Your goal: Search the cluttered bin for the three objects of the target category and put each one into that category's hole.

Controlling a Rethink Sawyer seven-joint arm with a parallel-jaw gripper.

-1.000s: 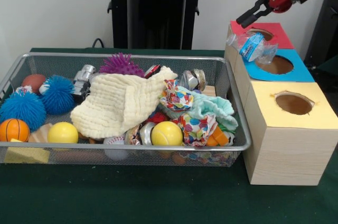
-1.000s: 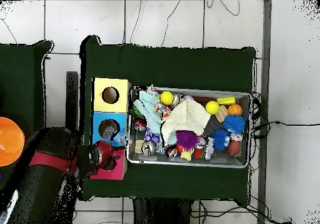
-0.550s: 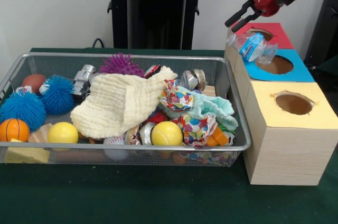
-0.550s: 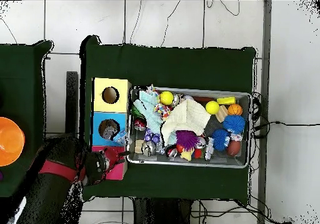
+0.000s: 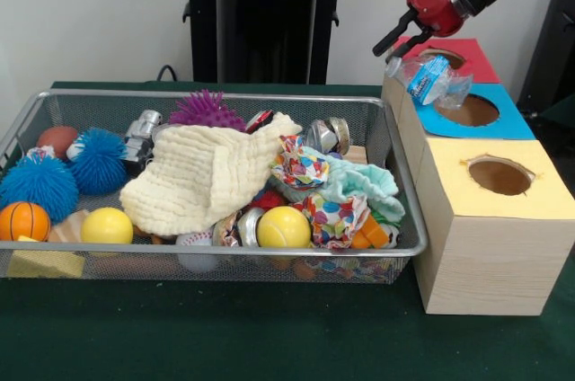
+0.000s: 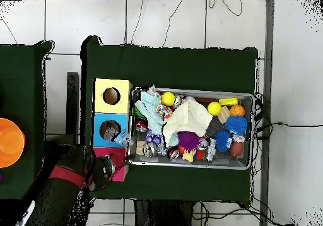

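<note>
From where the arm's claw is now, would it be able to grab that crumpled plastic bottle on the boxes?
Probably yes. The gripper hangs open just above the plastic bottle, which lies exposed across the red box and blue box, nothing covering it.

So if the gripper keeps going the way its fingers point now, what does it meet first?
Probably the crushed plastic bottle lying at the blue hole. The gripper points down and toward the bin, so depth is unclear.

green table cloth (image 5: pixel 269 345) | black stand (image 5: pixel 265 17) | orange disc (image 6: pixel 9 142) at left edge
</note>
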